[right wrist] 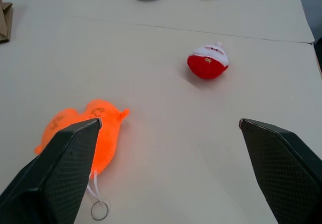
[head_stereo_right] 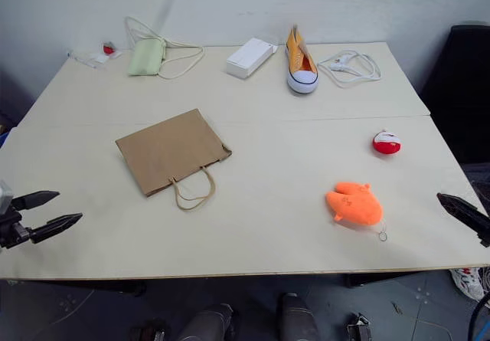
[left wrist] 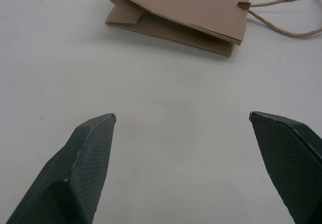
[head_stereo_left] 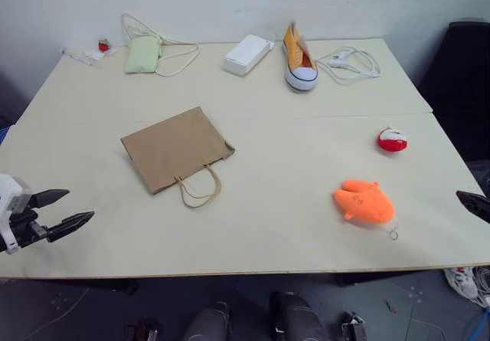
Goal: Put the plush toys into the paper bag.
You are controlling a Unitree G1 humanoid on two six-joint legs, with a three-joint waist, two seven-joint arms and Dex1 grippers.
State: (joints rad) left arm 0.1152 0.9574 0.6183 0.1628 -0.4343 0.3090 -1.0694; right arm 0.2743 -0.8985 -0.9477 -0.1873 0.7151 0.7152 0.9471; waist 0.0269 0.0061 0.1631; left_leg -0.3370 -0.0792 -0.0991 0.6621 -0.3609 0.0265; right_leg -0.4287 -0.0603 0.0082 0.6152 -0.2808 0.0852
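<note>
The brown paper bag (head_stereo_left: 176,148) lies flat on the table left of centre, its cord handles (head_stereo_left: 200,189) pointing toward the near edge. The orange plush toy (head_stereo_left: 364,201) rests near the front right, a small ring on its near side. Farther back on the right sits the red-and-white plush toy (head_stereo_left: 392,139). My left gripper (head_stereo_left: 80,204) hovers open at the near left edge, well short of the bag (left wrist: 181,12). My right gripper (right wrist: 170,122) is open and empty at the near right edge, with the orange toy (right wrist: 95,128) beside its finger and the red toy (right wrist: 207,62) ahead.
Along the table's far edge lie a pale green pouch (head_stereo_left: 142,54) with cord, a white box (head_stereo_left: 247,54), an orange sneaker (head_stereo_left: 298,63) and a white cable (head_stereo_left: 352,61). A small red item (head_stereo_left: 102,46) sits at the far left corner. A black chair (head_stereo_left: 467,73) stands at the right.
</note>
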